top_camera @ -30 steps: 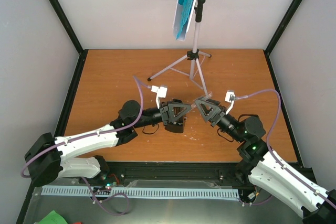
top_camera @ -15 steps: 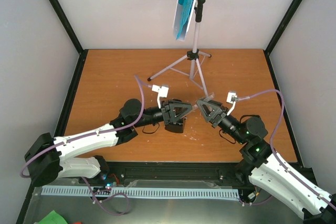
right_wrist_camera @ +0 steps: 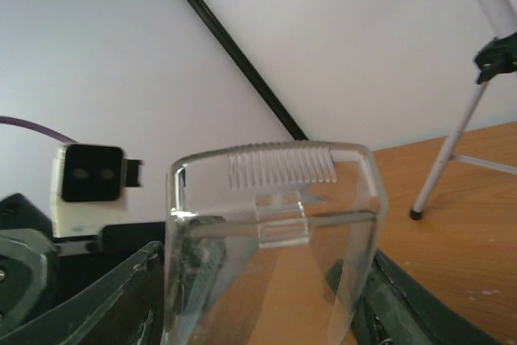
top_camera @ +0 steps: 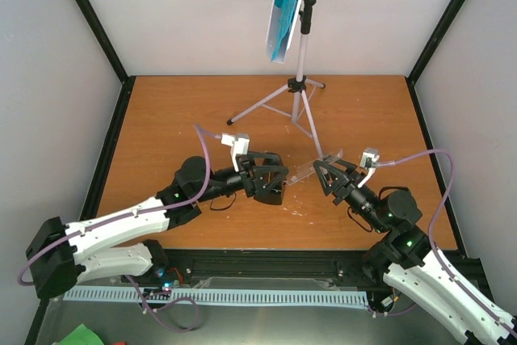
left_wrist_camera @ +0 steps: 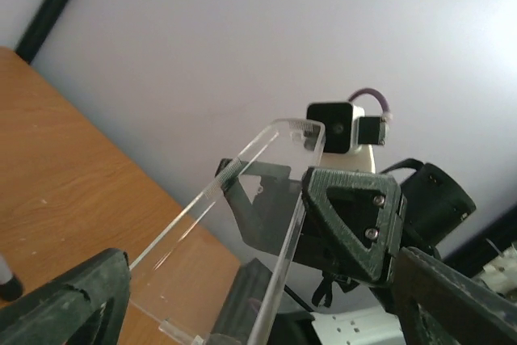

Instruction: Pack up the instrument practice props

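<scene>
The grey tripod music stand (top_camera: 300, 90) stands at the back of the table, with cyan sheet-music pages (top_camera: 284, 6) on its tray. The small black metronome (top_camera: 271, 193) sits on the table under my left gripper (top_camera: 268, 177). That gripper is open, its fingers (left_wrist_camera: 65, 305) spread wide to either side of a clear plastic cover (left_wrist_camera: 234, 232). My right gripper (top_camera: 329, 174) is shut on the cover (right_wrist_camera: 275, 232), holding it by its near end, tilted above the table between the two grippers (top_camera: 303, 171). One stand leg (right_wrist_camera: 448, 159) shows in the right wrist view.
Black frame posts and white walls enclose the orange-brown table (top_camera: 161, 119). The stand's three legs spread over the back middle of the table, one foot (top_camera: 230, 121) reaching to the left. The right wrist camera (left_wrist_camera: 331, 127) faces the left one closely.
My left gripper has opened from shut and drawn back slightly left. My right gripper has closed a little and pulled back to the right and nearer with the clear cover.
</scene>
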Robot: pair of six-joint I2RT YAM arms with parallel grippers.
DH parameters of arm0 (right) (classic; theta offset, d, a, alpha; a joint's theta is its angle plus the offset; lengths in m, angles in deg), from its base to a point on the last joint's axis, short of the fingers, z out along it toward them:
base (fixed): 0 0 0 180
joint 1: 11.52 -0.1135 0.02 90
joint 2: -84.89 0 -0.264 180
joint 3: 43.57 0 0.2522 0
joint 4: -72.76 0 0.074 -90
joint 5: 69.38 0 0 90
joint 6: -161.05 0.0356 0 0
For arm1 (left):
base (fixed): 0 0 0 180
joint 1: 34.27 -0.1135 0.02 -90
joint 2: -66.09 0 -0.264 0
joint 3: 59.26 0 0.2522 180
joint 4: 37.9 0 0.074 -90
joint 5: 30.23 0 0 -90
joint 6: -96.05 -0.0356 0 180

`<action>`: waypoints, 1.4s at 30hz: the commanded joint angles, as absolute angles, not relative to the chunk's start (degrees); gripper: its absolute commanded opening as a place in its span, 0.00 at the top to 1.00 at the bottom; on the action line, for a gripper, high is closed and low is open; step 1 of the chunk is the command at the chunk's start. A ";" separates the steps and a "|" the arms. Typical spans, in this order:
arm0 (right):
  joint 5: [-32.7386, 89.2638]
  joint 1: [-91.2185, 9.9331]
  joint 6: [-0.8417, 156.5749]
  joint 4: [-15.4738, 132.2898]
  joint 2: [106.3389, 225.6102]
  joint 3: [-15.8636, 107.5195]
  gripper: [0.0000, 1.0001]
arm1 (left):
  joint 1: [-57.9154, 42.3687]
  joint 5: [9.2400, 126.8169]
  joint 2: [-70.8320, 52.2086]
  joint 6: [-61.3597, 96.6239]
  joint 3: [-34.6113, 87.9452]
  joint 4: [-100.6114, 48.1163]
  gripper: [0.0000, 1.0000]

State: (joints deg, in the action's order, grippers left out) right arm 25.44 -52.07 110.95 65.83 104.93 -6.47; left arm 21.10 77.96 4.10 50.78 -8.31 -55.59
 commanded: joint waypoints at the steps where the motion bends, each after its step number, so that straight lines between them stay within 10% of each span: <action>1: 20.80 -52.56 104.15 59.14 103.62 -4.23 0.50 | 21.55 69.62 8.40 45.21 -8.82 -48.82 0.07; 9: 16.01 -52.56 100.68 52.43 103.09 -5.15 0.51 | 21.26 62.21 11.84 43.79 -17.05 -44.06 0.01; 23: 16.27 -52.56 100.93 51.33 118.07 -10.70 0.53 | 6.53 87.97 4.61 40.48 -33.54 -61.86 0.00; 42: 17.10 -52.65 95.32 58.37 141.91 -3.25 0.53 | 5.28 90.14 -14.69 28.16 -27.71 -64.53 0.01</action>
State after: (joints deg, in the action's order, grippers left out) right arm 18.25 -52.14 96.48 53.59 138.10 -5.95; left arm 5.56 89.26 -13.59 32.25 -30.37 -62.34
